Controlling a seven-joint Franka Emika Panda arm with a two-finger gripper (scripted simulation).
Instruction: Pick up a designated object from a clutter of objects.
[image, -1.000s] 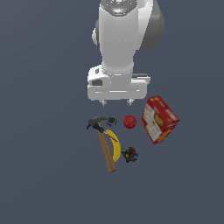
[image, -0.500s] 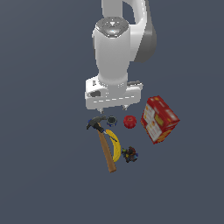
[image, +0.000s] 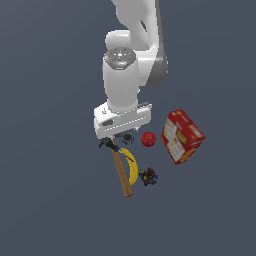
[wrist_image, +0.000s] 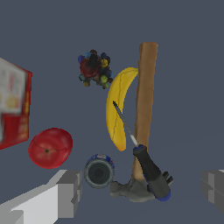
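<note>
Descent: dropping onto the clutter from the higher hover of a second ago, carrying the tool (wrist_image: 140, 191) wide open and empty. Bracketing the dark ring (wrist_image: 99, 171), though off-centre, just beside one finger (wrist_image: 69, 193) and close against the hammer (wrist_image: 145, 100) head. Probably nearing grasp height. Looking past a dark-handled screwdriver (wrist_image: 151, 171) lying across the hammer, then banana (wrist_image: 116, 111), red fruit (wrist_image: 50, 148) and lumpy trinket (wrist_image: 93, 68). Cropping the red-and-white box (wrist_image: 14, 107) at the frame edge; showing the fingertips under the arm in the exterior view.
</note>
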